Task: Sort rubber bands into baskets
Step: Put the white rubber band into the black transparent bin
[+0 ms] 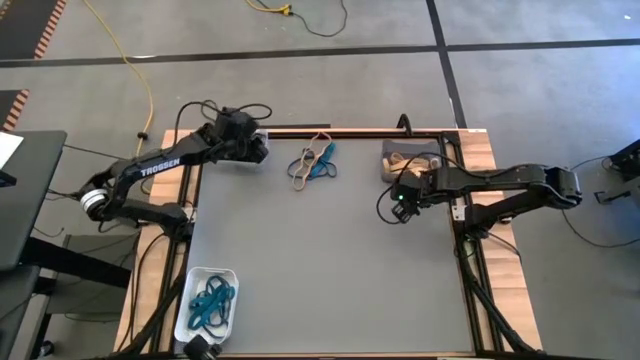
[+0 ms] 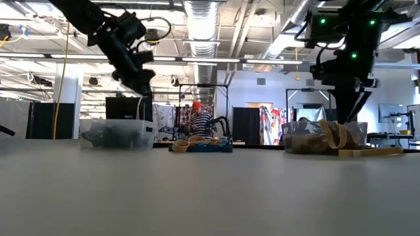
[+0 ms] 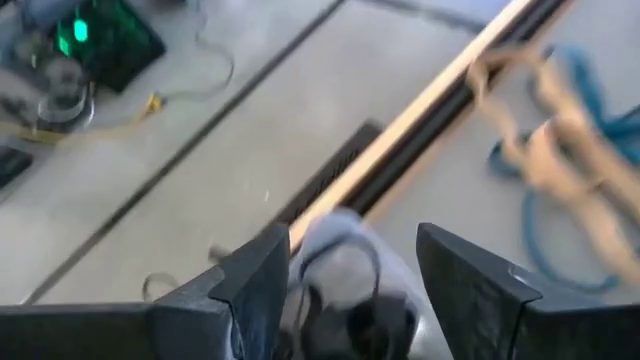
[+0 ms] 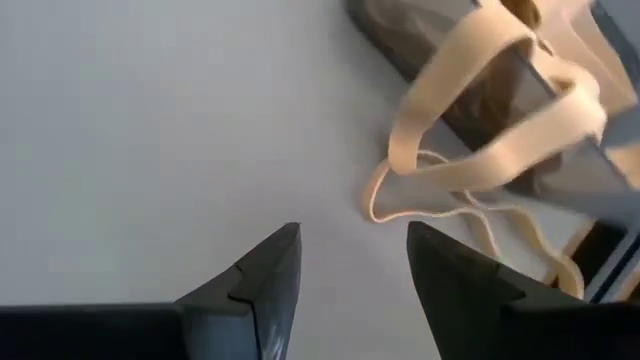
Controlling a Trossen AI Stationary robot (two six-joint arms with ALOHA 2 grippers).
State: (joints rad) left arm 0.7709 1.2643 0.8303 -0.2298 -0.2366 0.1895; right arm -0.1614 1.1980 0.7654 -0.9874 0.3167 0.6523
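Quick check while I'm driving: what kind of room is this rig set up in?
Likely a large robotics lab or workshop hall: exposed ceiling ducts and strip lights overhead, other dark equipment frames behind the table, and a yellow cable on grey floor tiles.

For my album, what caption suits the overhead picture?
Two robot arms hover by baskets as tan and teal rubber bands wait at the table's far edge.

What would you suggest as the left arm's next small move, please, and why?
Probably swing the left end effector from the clear basket toward the mixed pile of rubber bands nearby. Its fingers stand open and empty above black bands in that basket, while tan and teal bands lie unsorted on the table.
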